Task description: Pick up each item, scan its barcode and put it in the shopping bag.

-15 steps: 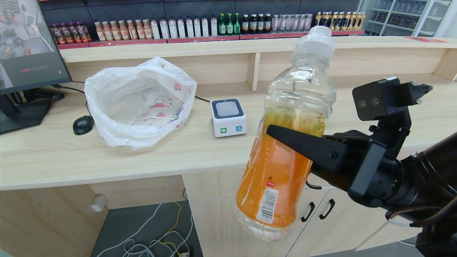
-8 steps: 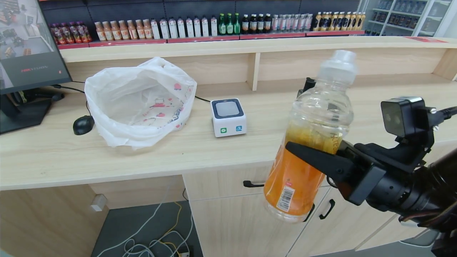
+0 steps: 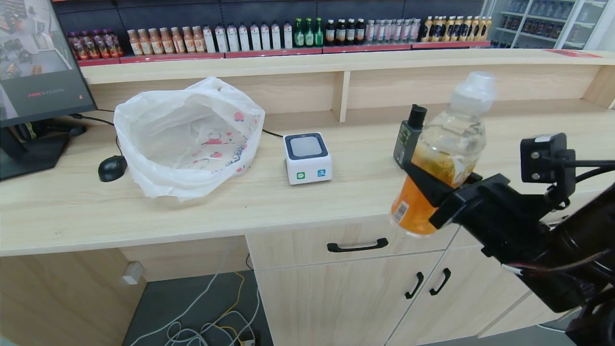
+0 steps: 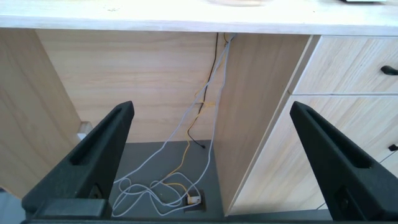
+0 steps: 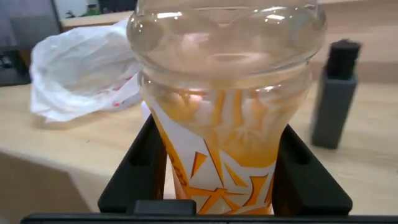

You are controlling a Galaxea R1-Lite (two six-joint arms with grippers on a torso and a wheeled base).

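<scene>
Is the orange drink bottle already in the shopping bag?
No, the orange drink bottle is clamped in the right tool, held in the air well apart from the shopping bag on the counter.

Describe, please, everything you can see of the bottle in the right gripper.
The bottle is clear plastic with a pale cap, about half full of orange drink, wearing an orange label with a barcode near its base. It tilts slightly, held clear of the counter, gripped at its waist by the right gripper's fingers.
</scene>
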